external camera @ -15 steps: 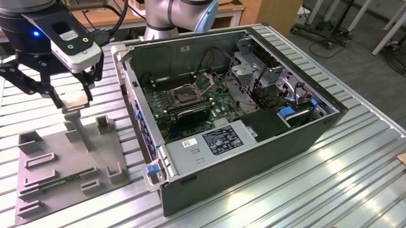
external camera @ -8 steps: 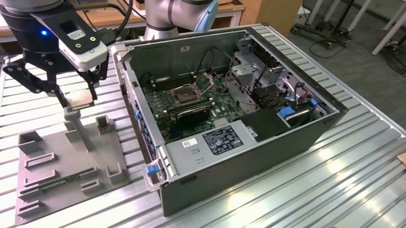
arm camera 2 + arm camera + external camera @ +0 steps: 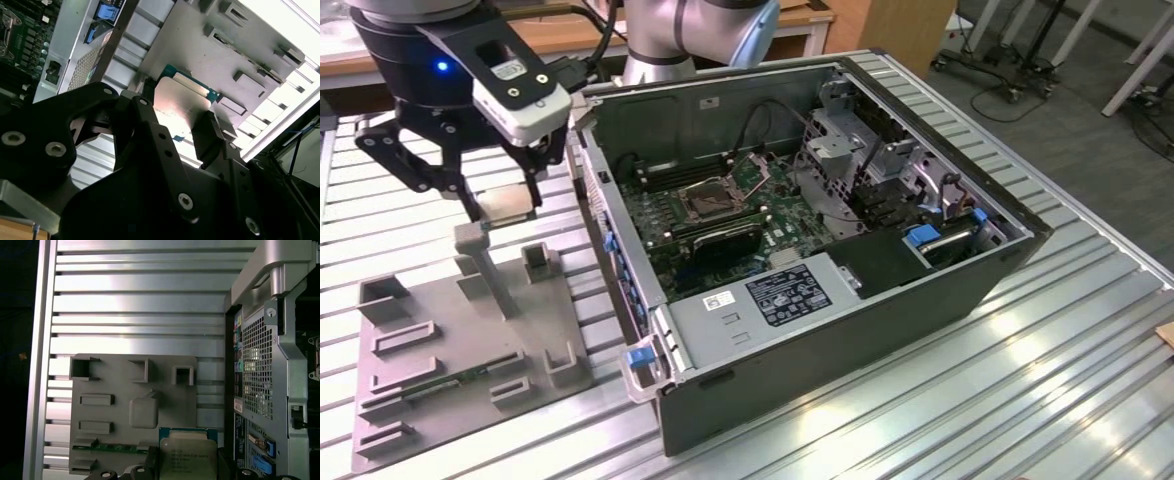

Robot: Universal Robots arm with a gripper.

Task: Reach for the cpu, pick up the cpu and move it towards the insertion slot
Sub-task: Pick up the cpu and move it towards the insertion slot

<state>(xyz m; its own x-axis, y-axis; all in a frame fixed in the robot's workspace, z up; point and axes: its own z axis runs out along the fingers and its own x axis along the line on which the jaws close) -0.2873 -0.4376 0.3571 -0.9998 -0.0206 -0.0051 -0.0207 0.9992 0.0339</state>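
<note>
Ribbed metal table (image 3: 1014,400): the gripper (image 3: 504,210) clamps the cpu (image 3: 510,204) by 2 edges above the grey fixture (image 3: 454,350), well apart from the insertion slot (image 3: 711,203); best kept level, clearing the case wall (image 3: 594,180)

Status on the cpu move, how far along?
Reach and pick look done: the pincer is shut on the cpu, held above the grey stand. Transfer not yet done: the insertion slot inside the open case lies off toward the exterior view's right.
</note>
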